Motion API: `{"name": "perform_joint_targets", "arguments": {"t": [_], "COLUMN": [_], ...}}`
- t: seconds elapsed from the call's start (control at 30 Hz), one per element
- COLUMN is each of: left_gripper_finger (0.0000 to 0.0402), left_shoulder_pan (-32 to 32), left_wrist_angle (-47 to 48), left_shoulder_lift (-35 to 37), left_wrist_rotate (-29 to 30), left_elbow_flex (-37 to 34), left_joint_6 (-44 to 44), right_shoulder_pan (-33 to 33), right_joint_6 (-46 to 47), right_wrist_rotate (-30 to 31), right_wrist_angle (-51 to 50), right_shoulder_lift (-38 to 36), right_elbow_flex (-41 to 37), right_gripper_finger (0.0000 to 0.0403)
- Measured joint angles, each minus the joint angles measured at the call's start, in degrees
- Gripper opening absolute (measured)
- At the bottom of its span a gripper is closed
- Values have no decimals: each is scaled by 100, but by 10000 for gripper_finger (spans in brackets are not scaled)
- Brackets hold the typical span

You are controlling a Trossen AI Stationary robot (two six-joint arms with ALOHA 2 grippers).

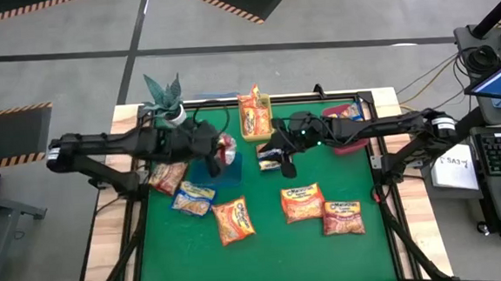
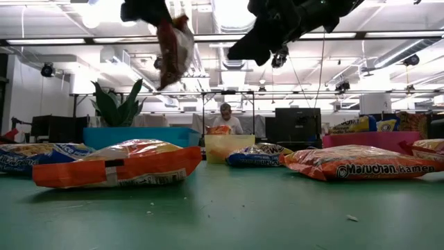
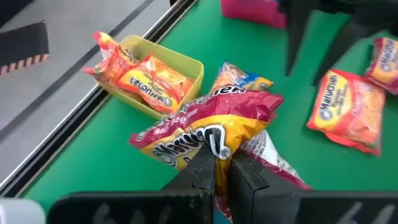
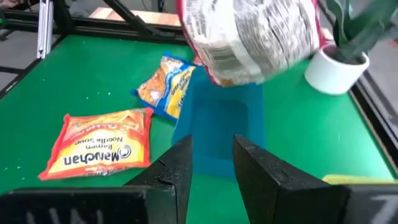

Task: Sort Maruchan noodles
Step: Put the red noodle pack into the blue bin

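My left gripper (image 1: 220,151) is shut on a red-pink Maruchan packet (image 3: 211,127) and holds it in the air above the blue bin (image 1: 220,171). My right gripper (image 4: 211,163) is open and empty. It hovers near the table's middle (image 1: 287,162), beside a blue-edged packet (image 1: 269,157) lying flat, and faces the blue bin (image 4: 217,130). Orange packets stick out of the yellow bin (image 1: 255,118). Packets lie in the red bin (image 1: 352,141). Several more packets lie flat on the green mat, among them an orange one (image 1: 234,220) and a blue-edged one (image 1: 193,198). My left gripper pinches the red-pink packet between its two fingers (image 3: 200,168) at a crumpled stretch of wrapper (image 3: 214,142) near one edge. The packet is lifted clear of the table and hangs tilted below the gripper (image 2: 173,48).
A potted plant (image 1: 165,98) stands at the far left corner beside the blue bin. Two packets (image 1: 302,203) (image 1: 342,218) lie toward the near right. A black frame rail (image 1: 376,163) edges the mat. A person (image 2: 225,119) sits beyond the table.
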State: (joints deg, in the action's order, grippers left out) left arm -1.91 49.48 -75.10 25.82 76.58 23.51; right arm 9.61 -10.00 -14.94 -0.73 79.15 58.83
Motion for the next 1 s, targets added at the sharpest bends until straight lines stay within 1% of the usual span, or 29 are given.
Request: {"name": "perform_joint_targets", "arguments": {"t": [0.07, 0.13, 0.2, 0.37, 0.47, 0.6, 0.77, 1.0], "left_gripper_finger": [1, 1, 1, 1, 1, 1, 1, 1], "left_shoulder_pan": [291, 555, 725, 950, 983, 996, 1004, 999], "left_wrist_angle": [-438, -826, -1146, -1455, -1966, -2175, -2342, -2341], "left_shoulder_lift": [-19, -17, 8, 33, 72, 66, 58, -101], "left_wrist_rotate": [-351, -877, -1285, -1555, -1940, -2023, -2017, -2011], "left_elbow_flex": [-211, -467, -752, -1450, -1765, -1994, -2002, -2013], "left_joint_6": [-175, -180, -103, 150, 319, 412, 685, 908], "right_shoulder_pan": [28, 32, 32, 54, 56, 56, 56, 56], "right_joint_6": [58, 87, 82, -7, -6, -1, 34, 122], "right_wrist_rotate": [-3, -3, -4, -4, -4, -4, -4, -4], "right_wrist_angle": [-155, -268, -301, -307, -323, -309, -309, -335], "right_shoulder_lift": [-48, -67, -71, -16, 7, 6, 5, 5], "right_elbow_flex": [0, -28, -73, -83, -87, -87, -87, -91], "right_gripper_finger": [107, 107, 105, 99, 98, 102, 108, 109]}}
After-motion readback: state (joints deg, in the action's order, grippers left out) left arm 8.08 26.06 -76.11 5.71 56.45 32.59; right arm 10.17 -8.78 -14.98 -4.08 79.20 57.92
